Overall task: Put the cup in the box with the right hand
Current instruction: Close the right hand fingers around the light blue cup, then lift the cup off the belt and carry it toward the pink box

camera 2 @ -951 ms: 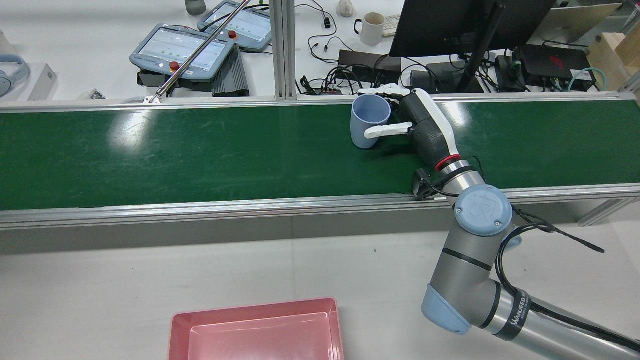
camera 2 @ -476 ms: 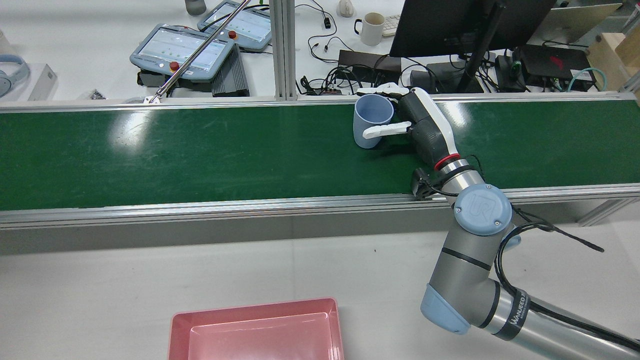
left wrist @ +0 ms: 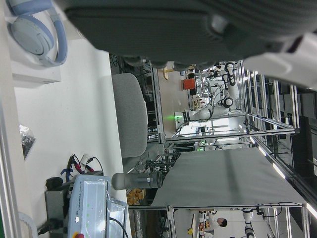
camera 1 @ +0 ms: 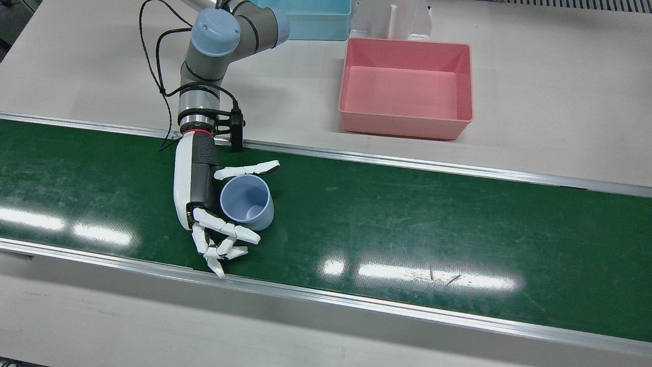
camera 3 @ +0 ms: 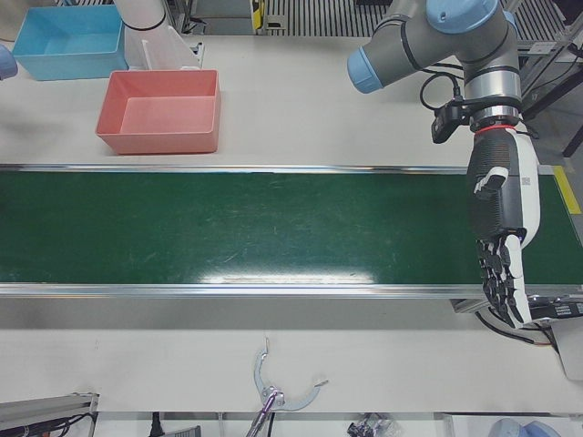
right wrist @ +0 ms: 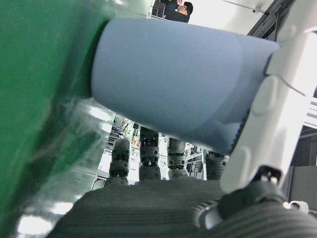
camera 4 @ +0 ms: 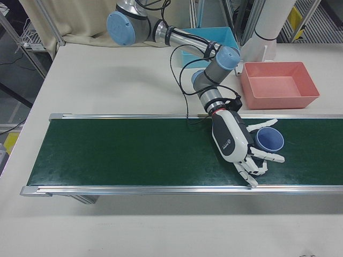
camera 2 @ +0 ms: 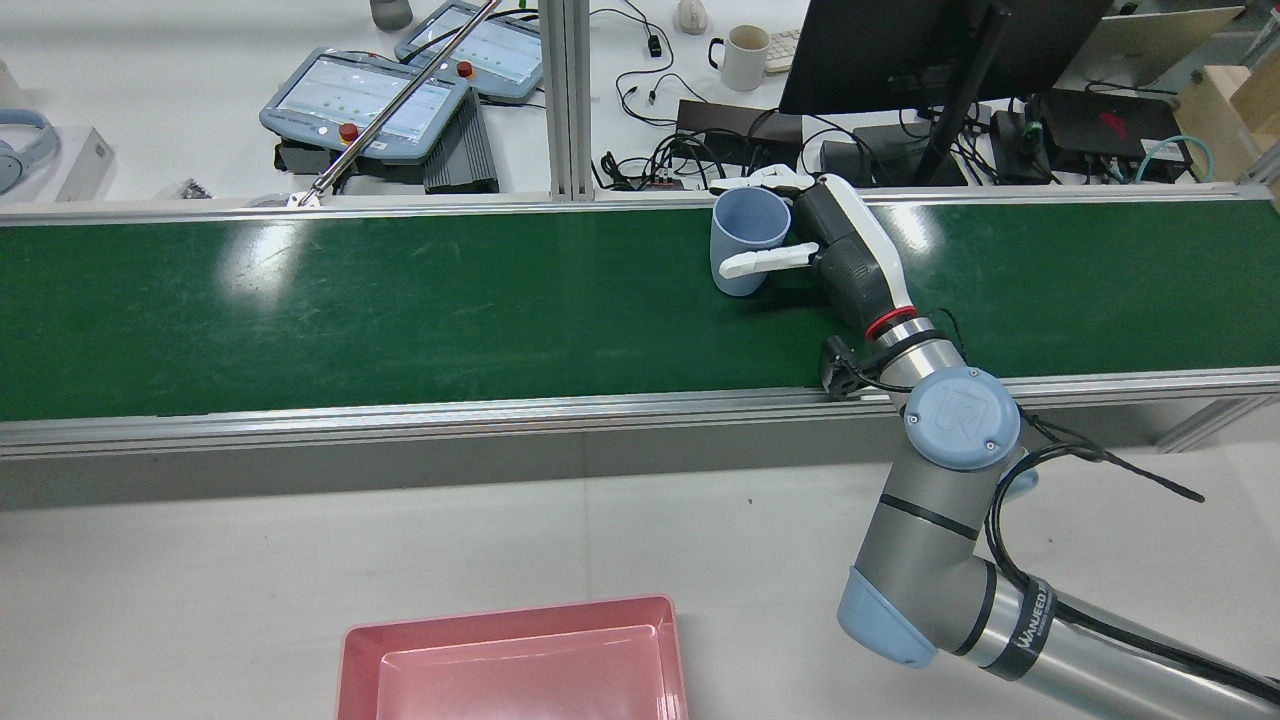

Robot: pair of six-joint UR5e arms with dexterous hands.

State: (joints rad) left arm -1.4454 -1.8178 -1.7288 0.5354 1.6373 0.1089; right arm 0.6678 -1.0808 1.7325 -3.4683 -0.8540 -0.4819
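Green belt runs across the whole station, with pale tabletop on either side of it and the pink box sitting off the belt, at about two o'clock from me in the front view. The blue cup stands upright on the belt, mouth up, right against my right hand.

My fingers curl past the cup's far side, mostly spread and not pressed flat, while my thumb lies along the near side at twelve o'clock of the rim. So I bracket the cup loosely; I would not call it a firm hold yet, and in the right hand view there is a gap between the cup wall and my fingers.

To do this well, I judge I should slide the palm in until it meets the wall, then close fingers and thumb evenly around the middle of the cup so it does not tip, and only then lift straight up.

My forearm reaches out over the belt, palm turned sideways toward the cup. My left hand hangs apart at the belt's end, fingers pointing down, loose and holding nothing.
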